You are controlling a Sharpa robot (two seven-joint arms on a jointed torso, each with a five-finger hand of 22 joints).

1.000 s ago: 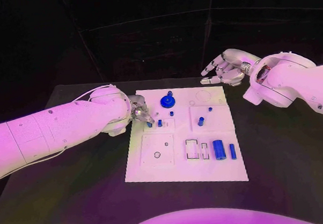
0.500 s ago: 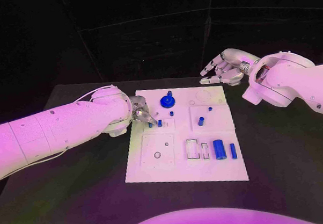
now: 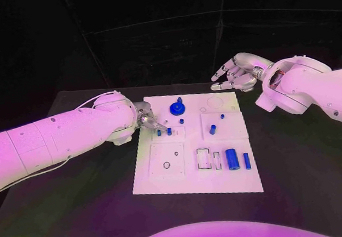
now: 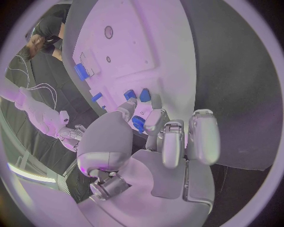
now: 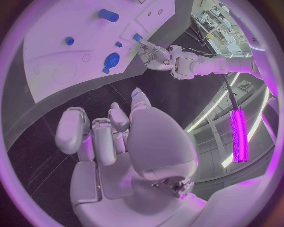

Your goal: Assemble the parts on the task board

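Note:
The white task board lies in the middle of the table. Two short blue pegs stand side by side near its left edge. My left hand is right beside them, with its fingertips reaching down to the pegs. A blue piece shows between its thumb and a finger, and I cannot tell whether it is gripped. A blue knob stands at the board's far middle. My right hand hovers beyond the board's far right corner with its fingers apart and nothing in them.
A thick blue cylinder and a thin blue pin lie at the board's near right. Another blue peg stands mid-right. A square plate with a hole sits at the near left. Black table surrounds the board.
The left hand's fingers have shifted slightly at the two pegs. The right hand has barely moved.

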